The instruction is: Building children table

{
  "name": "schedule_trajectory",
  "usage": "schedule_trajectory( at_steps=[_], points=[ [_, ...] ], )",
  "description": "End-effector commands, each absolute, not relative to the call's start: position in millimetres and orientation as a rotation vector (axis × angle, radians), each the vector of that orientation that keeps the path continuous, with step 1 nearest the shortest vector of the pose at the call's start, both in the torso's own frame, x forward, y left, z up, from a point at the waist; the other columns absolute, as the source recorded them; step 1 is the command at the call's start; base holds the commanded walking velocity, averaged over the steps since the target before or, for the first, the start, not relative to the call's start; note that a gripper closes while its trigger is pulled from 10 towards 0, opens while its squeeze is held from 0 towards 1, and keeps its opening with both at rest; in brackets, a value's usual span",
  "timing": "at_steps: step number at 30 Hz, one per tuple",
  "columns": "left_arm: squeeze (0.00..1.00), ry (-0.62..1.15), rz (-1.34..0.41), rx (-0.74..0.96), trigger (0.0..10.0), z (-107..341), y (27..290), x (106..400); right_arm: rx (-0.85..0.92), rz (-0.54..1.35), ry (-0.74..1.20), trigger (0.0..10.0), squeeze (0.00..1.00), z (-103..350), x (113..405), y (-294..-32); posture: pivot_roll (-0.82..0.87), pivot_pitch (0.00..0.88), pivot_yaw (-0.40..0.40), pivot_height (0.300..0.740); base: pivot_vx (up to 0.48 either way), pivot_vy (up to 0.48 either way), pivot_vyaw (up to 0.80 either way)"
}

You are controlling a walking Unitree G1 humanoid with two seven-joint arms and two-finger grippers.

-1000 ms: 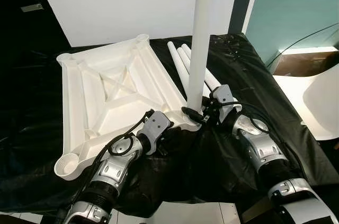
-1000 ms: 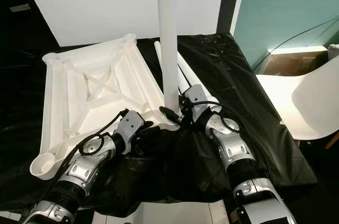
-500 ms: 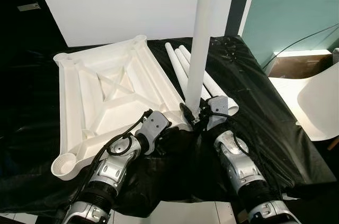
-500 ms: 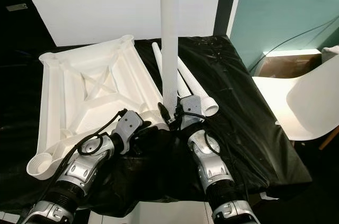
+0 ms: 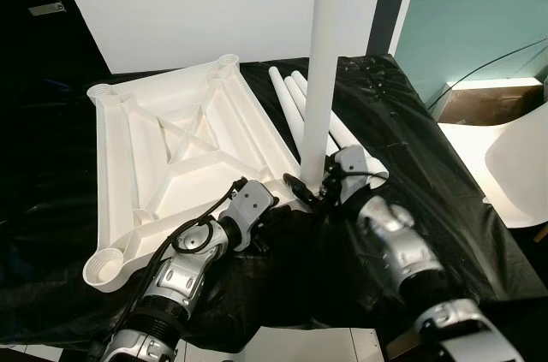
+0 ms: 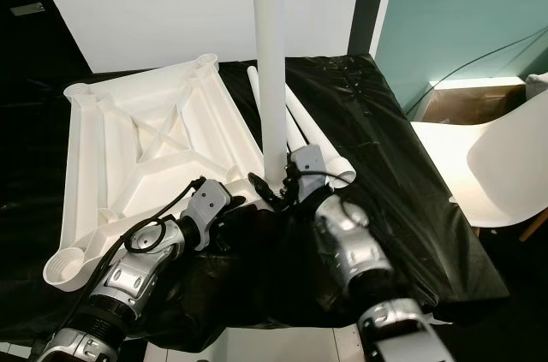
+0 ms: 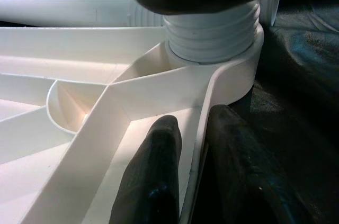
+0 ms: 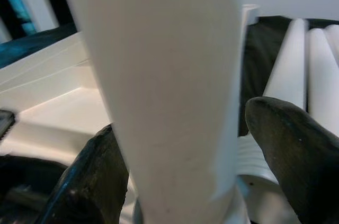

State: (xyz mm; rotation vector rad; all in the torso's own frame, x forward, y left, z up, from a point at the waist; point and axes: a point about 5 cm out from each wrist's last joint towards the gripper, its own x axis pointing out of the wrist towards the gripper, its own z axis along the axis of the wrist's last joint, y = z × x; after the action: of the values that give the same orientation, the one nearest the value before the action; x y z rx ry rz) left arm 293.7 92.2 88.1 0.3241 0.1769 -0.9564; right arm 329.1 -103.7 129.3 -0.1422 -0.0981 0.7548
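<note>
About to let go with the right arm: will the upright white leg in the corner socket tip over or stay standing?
The upright leg probably stays up: the left wrist view shows its threaded end seated in the tabletop's corner socket. It is tall and slim, so a sideways knock may lever it. The right gripper jaws straddle it; the spare legs, being round, may roll.

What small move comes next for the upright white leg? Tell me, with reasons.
Probably another screwing turn by the right gripper: the upright white plastic table leg shows exposed threads above the corner socket of the white ribbed tabletop, whose rim the left gripper pinches.
</note>
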Motion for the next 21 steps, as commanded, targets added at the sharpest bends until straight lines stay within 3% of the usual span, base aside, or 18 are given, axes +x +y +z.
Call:
schedule_trajectory(
  at_steps=[1, 8, 21],
  points=[
    [0.00, 0.322, -1.003, 0.316, 10.0, 59, 92, 280, -0.131, 0.794, -0.069, 10.0, 0.00, 124, 327, -100, 0.00, 0.000, 0.014, 0.740, 0.000, 0.000, 0.00],
    [0.00, 0.319, -1.010, 0.319, 10.0, 61, 90, 282, -0.269, 1.051, 0.032, 10.0, 0.00, 121, 326, -111, -0.01, 0.000, 0.020, 0.740, 0.000, 0.000, 0.00],
    [0.00, 0.319, -1.013, 0.320, 10.0, 61, 90, 283, -0.406, 1.099, 0.044, 10.0, 0.00, 128, 340, -125, -0.01, 0.000, 0.023, 0.740, 0.000, 0.000, 0.00]
  ],
)
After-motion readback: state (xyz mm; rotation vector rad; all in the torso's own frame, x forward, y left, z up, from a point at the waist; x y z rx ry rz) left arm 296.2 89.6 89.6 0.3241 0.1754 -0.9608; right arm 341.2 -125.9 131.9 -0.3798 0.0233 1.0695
